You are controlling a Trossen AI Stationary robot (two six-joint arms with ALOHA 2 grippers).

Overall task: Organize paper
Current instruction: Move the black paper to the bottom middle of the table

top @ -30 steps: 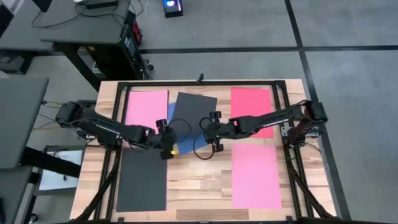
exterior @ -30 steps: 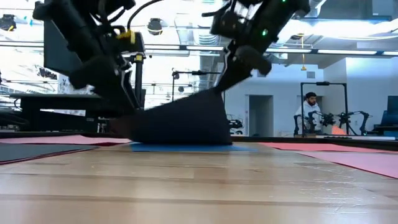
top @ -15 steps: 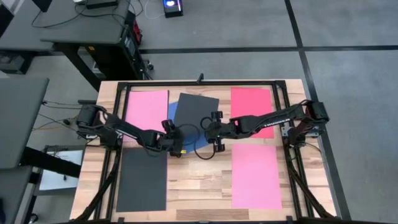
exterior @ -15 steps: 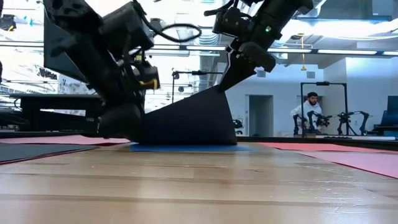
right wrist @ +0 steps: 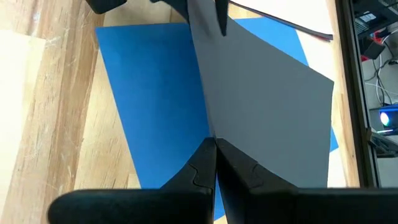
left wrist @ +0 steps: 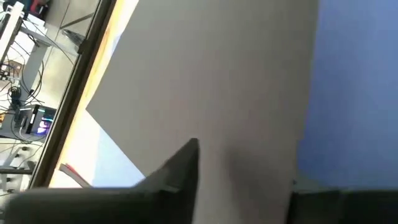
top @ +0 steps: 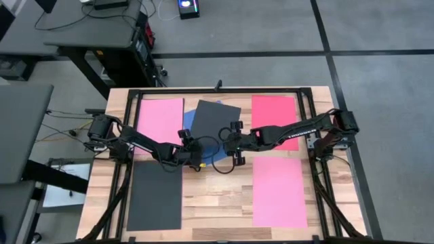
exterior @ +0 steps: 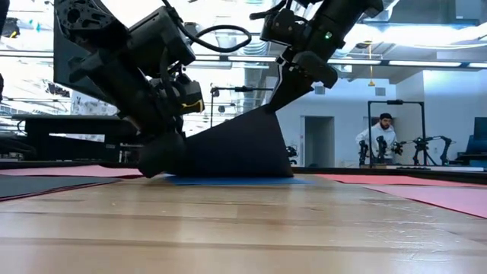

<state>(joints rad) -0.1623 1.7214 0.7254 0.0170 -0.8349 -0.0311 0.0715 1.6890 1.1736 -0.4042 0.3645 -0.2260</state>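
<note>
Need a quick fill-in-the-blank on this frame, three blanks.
1. The right gripper is shut on the dark grey sheet's ____.
2. Under that sheet lies a ____ sheet.
3. A second dark grey sheet lies on the ____ arm's side of the table.

Missing: edge; blue; left

No readable text (anywhere)
</note>
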